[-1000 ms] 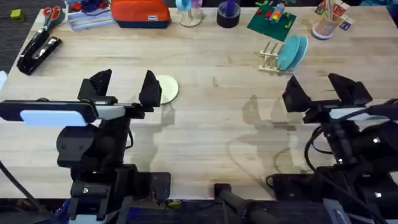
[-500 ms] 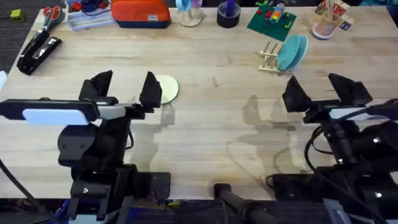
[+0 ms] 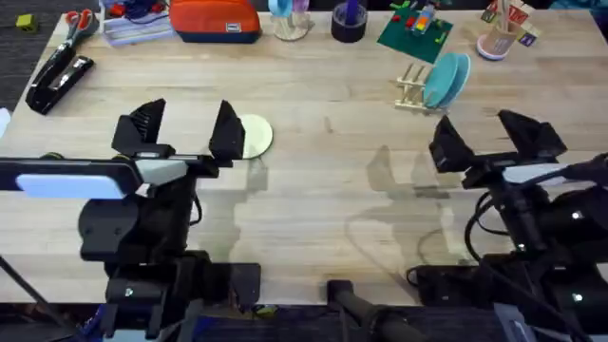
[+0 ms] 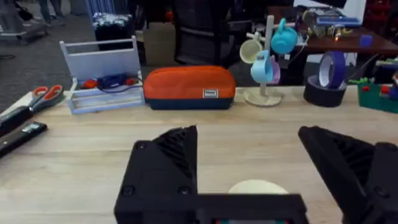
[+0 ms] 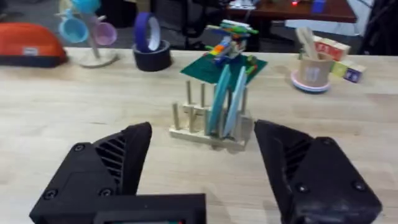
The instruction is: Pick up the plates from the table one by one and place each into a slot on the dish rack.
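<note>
Overhead, pale plank table [image 3: 323,199]; clutter along top edge: orange pouch [image 3: 215,21], tape roll [image 3: 349,23], green baseplate [image 3: 414,34], cup [image 3: 496,42], stapler [image 3: 59,83] at upper left. Cream plate [image 3: 255,135] lies flat left of centre, partly behind the left gripper [image 3: 180,131], fingers wide, empty. Rack [image 3: 415,88] at upper right holds two teal plates [image 3: 445,79] upright in slots. Right gripper [image 3: 486,138] below it, wide, empty. Left wrist view: dark room with chairs behind, mug tree [image 4: 266,59].
</note>
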You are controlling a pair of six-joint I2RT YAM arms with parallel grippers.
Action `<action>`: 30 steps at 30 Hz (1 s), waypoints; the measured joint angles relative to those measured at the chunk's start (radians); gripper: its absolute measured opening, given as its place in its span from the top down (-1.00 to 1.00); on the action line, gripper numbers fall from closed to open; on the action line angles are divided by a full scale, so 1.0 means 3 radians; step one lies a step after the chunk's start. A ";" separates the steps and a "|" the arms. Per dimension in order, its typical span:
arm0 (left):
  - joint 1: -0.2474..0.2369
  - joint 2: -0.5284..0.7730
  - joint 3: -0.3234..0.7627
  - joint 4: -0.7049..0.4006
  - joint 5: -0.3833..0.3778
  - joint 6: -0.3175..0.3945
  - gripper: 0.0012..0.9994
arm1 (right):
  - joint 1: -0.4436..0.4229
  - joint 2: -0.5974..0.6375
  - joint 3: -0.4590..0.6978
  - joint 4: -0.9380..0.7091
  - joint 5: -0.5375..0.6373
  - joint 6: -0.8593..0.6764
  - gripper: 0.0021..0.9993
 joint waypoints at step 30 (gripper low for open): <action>0.0000 0.1351 0.3104 -0.2264 0.0082 -0.0013 -0.98 | 0.0000 0.0794 0.1891 -0.0785 -0.0258 0.0000 -0.99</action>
